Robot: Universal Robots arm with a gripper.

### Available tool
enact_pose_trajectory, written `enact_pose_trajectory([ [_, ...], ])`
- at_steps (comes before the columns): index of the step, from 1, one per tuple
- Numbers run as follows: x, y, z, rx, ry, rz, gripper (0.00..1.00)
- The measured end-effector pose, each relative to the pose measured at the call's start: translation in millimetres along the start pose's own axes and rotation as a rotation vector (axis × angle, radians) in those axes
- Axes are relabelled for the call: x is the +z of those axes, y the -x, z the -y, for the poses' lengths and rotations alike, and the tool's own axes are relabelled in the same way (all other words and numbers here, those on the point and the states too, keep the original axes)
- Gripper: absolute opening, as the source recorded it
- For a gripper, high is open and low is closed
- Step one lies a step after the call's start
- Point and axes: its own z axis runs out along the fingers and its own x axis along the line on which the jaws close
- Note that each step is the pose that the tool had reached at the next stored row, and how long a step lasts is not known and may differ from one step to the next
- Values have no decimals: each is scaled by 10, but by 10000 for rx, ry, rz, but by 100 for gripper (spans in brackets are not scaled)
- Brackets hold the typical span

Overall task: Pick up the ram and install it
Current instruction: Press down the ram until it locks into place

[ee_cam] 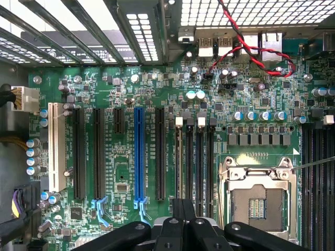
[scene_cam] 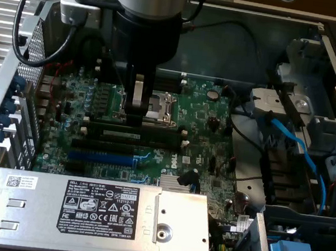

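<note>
— Where's the ram [scene_cam: 138,137]?

— Low on the motherboard [scene_cam: 208,128], among the long black memory slots [scene_cam: 137,127]. It shows as a narrow green strip with a small white label, running left to right in the exterior view, just near of the open CPU socket [scene_cam: 160,107].

— And the gripper [scene_cam: 135,118]?

— Straight above it, pointing down. Its fingers are drawn together, and the tips meet the ram's far upper edge towards its left half. I cannot tell whether they actually pinch the stick or only touch it.

— What does the wrist camera give?

— The gripper [ee_cam: 183,219] with its dark fingers together over the memory slots [ee_cam: 200,157], beside the CPU socket [ee_cam: 259,201]. I can't pick out the ram there.

— What's around it?

— Black expansion slots and one blue slot [scene_cam: 99,155] lie near of the ram. A metal box with a black label [scene_cam: 107,213] sits nearest, and a blue cable [scene_cam: 301,152] crosses the case on the exterior view's right.
</note>
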Motion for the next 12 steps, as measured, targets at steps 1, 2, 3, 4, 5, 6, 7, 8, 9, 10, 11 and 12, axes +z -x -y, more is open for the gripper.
enact_pose_trajectory([
  [1,0,0,12,-1,0,1,10],
  [2,0,0,12,0,0,0,10],
  [3,0,0,12,0,0,0,10],
  [4,0,0,12,0,0,1,10],
  [5,0,0,12,0,0,1,10],
  [6,0,0,12,0,0,1,10],
  [7,1,0,12,0,-1,1,10],
  [8,1,0,12,0,-1,2,10],
  [9,1,0,12,0,-1,2,10],
  [10,1,0,12,0,0,1,10],
  [11,2,-1,12,0,0,1,10],
  [12,3,-1,12,1,-1,1,10],
])
